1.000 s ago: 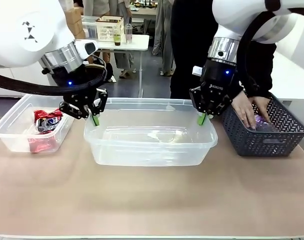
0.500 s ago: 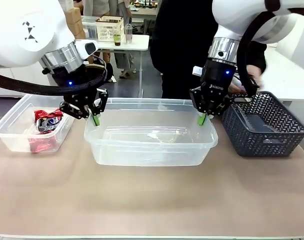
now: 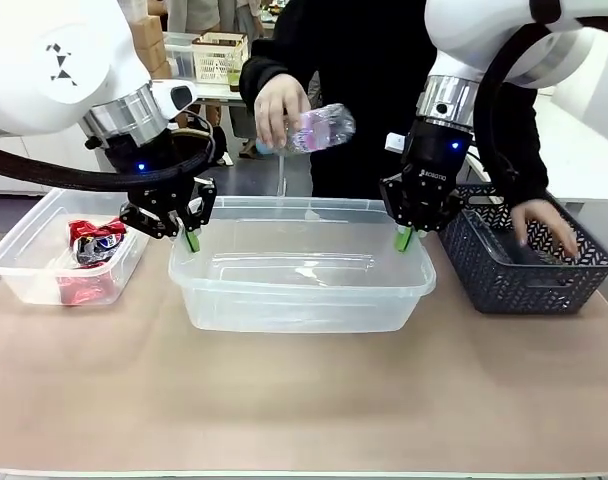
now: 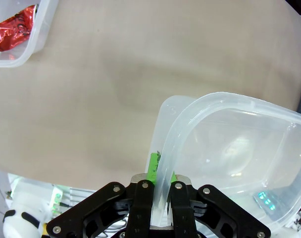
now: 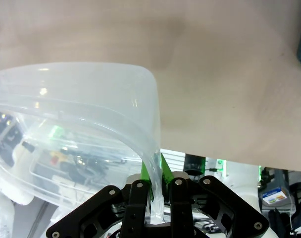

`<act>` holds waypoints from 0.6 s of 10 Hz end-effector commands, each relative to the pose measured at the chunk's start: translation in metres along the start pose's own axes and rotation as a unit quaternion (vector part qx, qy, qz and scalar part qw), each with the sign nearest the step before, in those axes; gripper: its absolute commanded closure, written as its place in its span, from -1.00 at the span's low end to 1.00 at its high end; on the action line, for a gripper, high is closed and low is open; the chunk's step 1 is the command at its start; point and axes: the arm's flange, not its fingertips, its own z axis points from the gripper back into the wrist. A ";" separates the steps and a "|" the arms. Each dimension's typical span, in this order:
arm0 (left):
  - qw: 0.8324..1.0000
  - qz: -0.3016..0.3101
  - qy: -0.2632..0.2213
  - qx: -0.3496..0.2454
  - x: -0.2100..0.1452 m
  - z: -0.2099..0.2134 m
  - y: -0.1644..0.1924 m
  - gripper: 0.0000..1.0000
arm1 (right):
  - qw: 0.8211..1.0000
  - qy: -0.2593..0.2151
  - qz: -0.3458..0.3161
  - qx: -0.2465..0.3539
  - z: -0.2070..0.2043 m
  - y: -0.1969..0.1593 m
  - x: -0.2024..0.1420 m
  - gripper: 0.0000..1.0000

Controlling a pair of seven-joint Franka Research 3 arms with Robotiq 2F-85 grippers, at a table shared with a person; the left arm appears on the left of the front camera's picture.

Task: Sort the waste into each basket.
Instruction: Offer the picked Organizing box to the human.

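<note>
We've got a plain tan table (image 3: 304, 400) with three containers in a row, the middle one held up above it. There's a small clear tub (image 3: 19, 280) on the left and a big clear tub (image 3: 304, 300) in the middle. A dark grey basket (image 3: 529, 285) sits on the right, and all three are close side by side.

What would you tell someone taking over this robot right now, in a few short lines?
Left gripper shut on the middle tub's left rim; right gripper shut on its right rim.
Crushed red cans lie in the left tub.
A person's hand holds a pink-labelled clear bottle above the middle tub; their other hand is in the grey basket.
Left: bottle into the tub.
</note>
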 end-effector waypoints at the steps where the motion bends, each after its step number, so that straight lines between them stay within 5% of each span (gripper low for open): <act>1: 1.000 0.008 -0.007 -0.002 0.002 0.002 0.005 1.00 | 1.000 -0.002 0.003 0.010 0.004 0.002 -0.003 1.00; 6: 1.000 0.008 -0.007 -0.002 0.002 0.002 0.005 1.00 | 1.000 -0.002 0.003 0.010 0.004 0.002 -0.003 1.00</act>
